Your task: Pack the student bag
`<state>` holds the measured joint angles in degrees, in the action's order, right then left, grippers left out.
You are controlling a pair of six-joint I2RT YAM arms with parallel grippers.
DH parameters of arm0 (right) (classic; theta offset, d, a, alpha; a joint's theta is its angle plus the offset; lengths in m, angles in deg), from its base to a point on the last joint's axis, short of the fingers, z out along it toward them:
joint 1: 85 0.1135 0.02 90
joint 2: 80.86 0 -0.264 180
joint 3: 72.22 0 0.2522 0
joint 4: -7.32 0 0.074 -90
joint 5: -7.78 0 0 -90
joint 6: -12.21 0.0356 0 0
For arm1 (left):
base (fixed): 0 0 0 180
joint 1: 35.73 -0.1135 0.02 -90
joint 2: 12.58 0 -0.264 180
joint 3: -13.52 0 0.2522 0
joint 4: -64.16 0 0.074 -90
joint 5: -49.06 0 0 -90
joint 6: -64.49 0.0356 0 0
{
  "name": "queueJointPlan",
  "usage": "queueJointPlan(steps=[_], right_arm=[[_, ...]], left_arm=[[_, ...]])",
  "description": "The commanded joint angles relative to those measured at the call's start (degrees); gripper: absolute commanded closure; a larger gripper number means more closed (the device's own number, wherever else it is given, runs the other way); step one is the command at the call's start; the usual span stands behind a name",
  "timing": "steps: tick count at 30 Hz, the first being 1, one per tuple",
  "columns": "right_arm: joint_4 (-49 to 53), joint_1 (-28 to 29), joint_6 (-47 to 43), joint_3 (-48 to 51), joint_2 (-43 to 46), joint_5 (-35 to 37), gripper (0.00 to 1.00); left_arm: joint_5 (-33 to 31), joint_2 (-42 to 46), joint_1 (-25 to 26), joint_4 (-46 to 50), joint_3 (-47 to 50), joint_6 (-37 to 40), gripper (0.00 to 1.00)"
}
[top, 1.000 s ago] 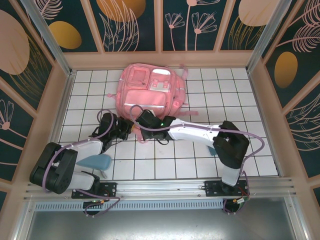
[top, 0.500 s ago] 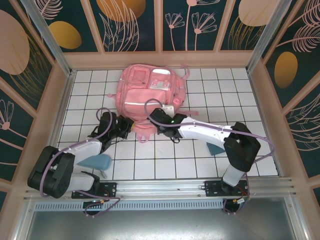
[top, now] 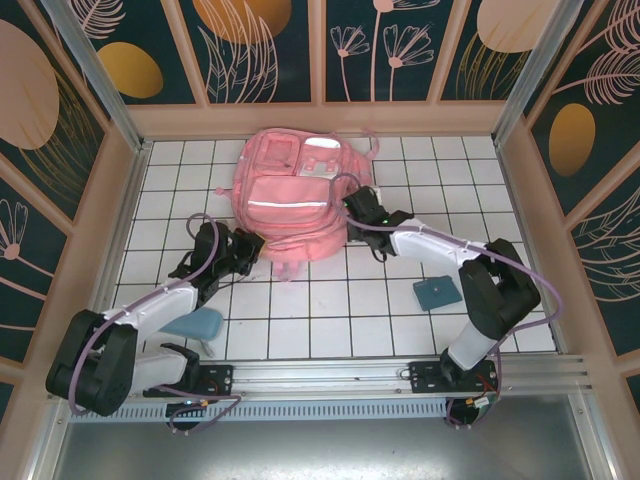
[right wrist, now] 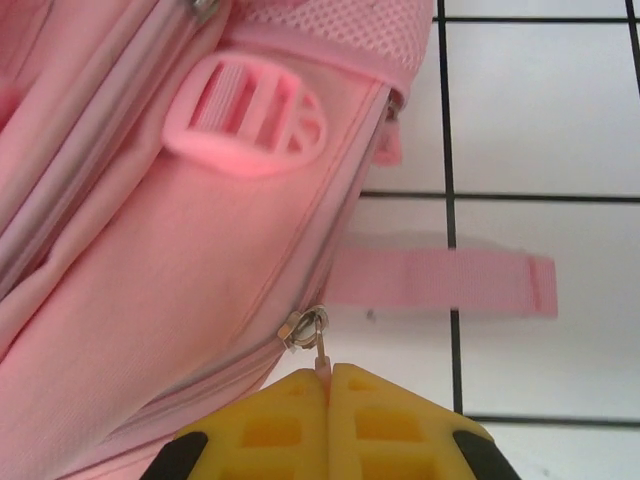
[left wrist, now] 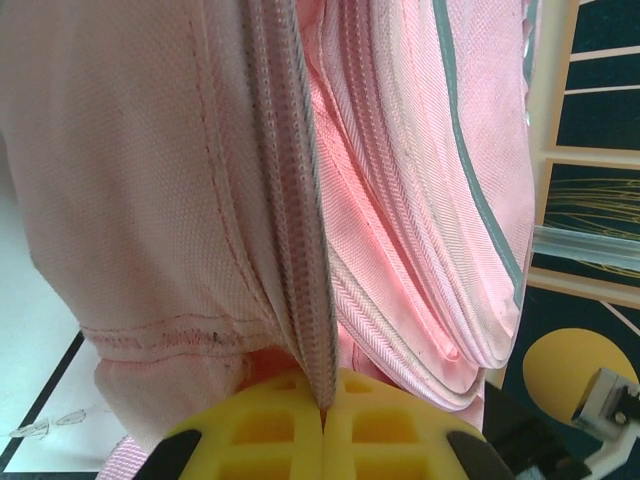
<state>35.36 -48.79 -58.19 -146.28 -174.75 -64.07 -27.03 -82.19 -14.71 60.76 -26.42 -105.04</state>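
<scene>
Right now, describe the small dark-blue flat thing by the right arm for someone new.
Start at the pink backpack at the back of the white tiled table. Come toward the near right, beside the right arm: a small flat teal-blue rectangle lies on the tiles. The other blue thing, beside the left arm, is paler and rounded.

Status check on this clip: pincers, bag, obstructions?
Left pincer shut on zipper edge of student bag. Right pincer shut on zipper pull at bag's side. Bag flat on tiles, front up. Blue case lies apart, near right arm.
</scene>
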Motion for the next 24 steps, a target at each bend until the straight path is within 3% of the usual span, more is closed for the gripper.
queueJointPlan(steps=[1,7,16,21,22,24], right_arm=[[-6.94,-4.50,-7.62,1.24,0.64,-3.04,1.00],[-11.13,-11.73,-11.19,-1.09,-3.60,-9.63,1.00],[-9.10,-14.25,-10.17,-6.15,-8.66,-8.16,1.00],[-6.79,-12.65,-8.88,-2.97,-3.81,-11.40,0.82],[-6.29,-12.35,-8.34,-1.94,-2.29,-11.66,0.79],[-4.83,-12.04,-7.10,0.02,1.02,-13.90,0.68]], left_arm=[[-4.42,2.99,-0.97,2.44,0.82,2.32,1.00],[-4.16,5.98,-0.91,5.07,2.85,3.15,1.00],[-1.63,6.90,-0.89,5.60,3.83,5.90,1.00],[-0.24,7.03,-0.89,8.09,1.66,9.75,0.98],[-0.79,7.61,-0.97,8.75,1.60,10.12,0.90],[-2.32,8.91,-0.89,11.23,1.05,11.24,0.55]])
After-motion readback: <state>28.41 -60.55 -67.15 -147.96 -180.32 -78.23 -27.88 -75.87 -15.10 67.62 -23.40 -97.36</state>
